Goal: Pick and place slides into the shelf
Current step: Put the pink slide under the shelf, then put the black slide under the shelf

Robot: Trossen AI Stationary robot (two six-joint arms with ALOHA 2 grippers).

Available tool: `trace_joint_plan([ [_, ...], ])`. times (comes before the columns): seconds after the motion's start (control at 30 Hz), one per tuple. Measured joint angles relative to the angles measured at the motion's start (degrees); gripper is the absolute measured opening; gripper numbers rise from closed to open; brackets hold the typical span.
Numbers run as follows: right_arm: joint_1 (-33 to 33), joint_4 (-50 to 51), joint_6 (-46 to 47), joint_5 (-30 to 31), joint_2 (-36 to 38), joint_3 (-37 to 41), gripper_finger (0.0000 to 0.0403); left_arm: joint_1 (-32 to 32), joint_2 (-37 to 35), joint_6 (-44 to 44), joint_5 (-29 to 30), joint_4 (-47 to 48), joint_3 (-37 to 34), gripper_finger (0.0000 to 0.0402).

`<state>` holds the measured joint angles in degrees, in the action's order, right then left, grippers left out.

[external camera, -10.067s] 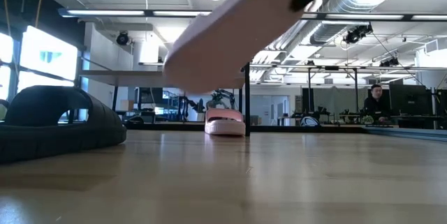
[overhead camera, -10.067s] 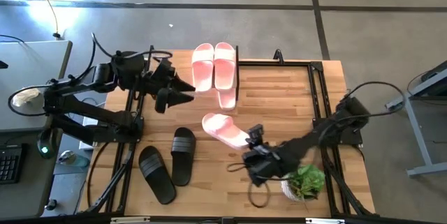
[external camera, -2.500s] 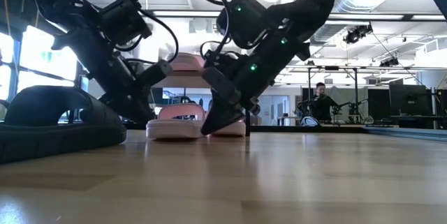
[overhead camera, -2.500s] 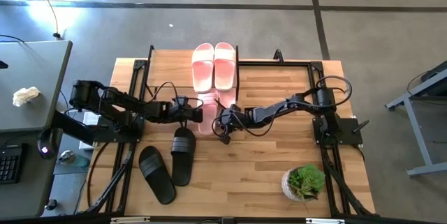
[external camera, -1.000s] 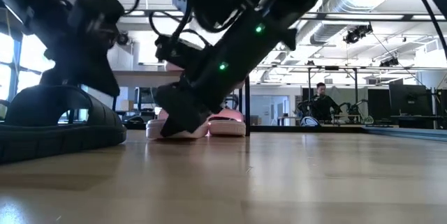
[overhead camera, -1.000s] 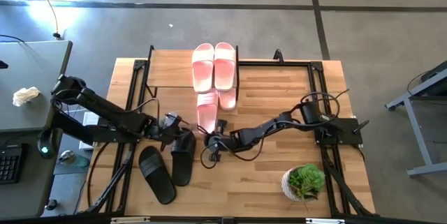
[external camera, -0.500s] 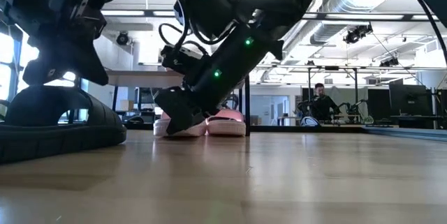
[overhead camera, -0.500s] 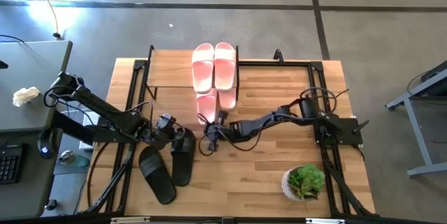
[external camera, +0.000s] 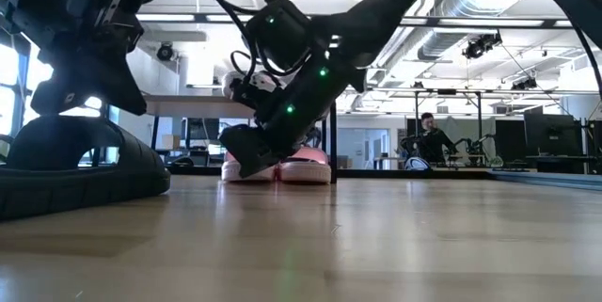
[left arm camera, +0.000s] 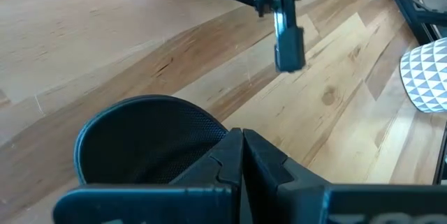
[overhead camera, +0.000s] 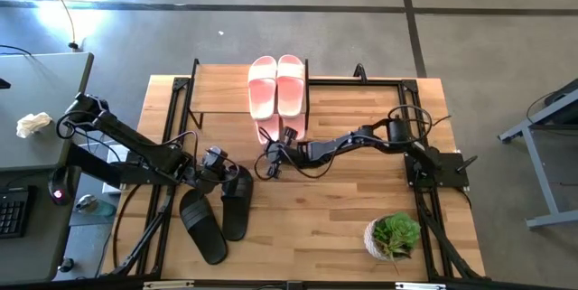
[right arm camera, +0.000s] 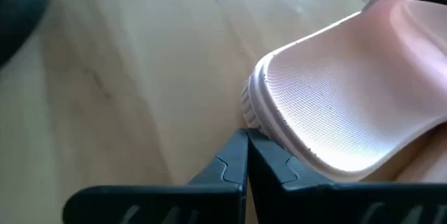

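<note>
Two pale pink slides (overhead camera: 276,85) lie on the shelf's wooden top board (overhead camera: 221,91). Two more pink slides (overhead camera: 293,127) lie on the table, their front ends under the shelf. My right gripper (overhead camera: 269,156), shut, is at the heel of the left one (overhead camera: 268,135). Two black slides (overhead camera: 237,201) (overhead camera: 200,227) lie soles down at the near left. My left gripper (overhead camera: 231,172), shut, hovers at the far end of the right-hand black slide (left arm camera: 140,140). My right gripper sets its shut fingertips (right arm camera: 244,147) against the heel-end rim (right arm camera: 253,116) of the pink slide. It comes slanting down from the table's right side. The slide lies flat, sole on the table. My left gripper is just over the black slide's end; whether it touches, I cannot tell.
A potted plant (overhead camera: 393,234) stands near the table's near right corner. The shelf's black metal legs (overhead camera: 307,100) frame the slot where the pink slides sit. Bare wood lies between the plant and the black slides.
My right gripper has swung toward the far edge and the shelf, and has opened and shut again. The pink slide in front of it has slid along the table farther in under the shelf, still flat on its sole.
</note>
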<state>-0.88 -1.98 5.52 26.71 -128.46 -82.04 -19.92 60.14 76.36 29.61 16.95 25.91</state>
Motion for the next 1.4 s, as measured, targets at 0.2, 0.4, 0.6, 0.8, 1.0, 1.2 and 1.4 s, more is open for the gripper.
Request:
trace_joint_plan([
  [0.2, 1.6, -0.3, 0.0, -1.5, 0.0, 0.0, 0.0000, 0.0, 0.0, 0.0, 0.0, 0.0, 0.0, 0.0000],
  [0.4, 2.6, -1.1, -0.5, -3.2, 0.0, 0.0, 0.0000, 0.0, 0.0, 0.0, 0.0, 0.0, 0.0, 0.0000],
  [0.6, 2.8, -1.1, -0.6, -3.2, 0.0, 0.0, 0.0000, 0.0, 0.0, 0.0, 0.0, 0.0, 0.0, 0.0000],
  [0.8, 2.8, -0.9, -1.3, -7.7, 0.0, 0.0, 0.0000, 0.0, 0.0, 0.0, 0.0, -0.1, 0.0, 0.0000],
  [1.0, 1.7, -0.9, -2.2, -13.2, 0.0, 0.0, 0.0000, 0.0, -0.7, -6.0, -2.6, -0.9, 0.9, 0.0001],
  [1.2, -0.6, 0.0, -6.3, -13.6, 1.7, -0.1, 0.0000, -0.1, -2.9, -18.1, -10.9, -0.1, 5.3, 0.0001],
  [1.4, -3.8, 1.0, -12.6, -13.7, 6.2, -0.1, 0.0000, -5.3, -1.9, -23.6, -16.2, 10.5, 12.2, 0.0001],
])
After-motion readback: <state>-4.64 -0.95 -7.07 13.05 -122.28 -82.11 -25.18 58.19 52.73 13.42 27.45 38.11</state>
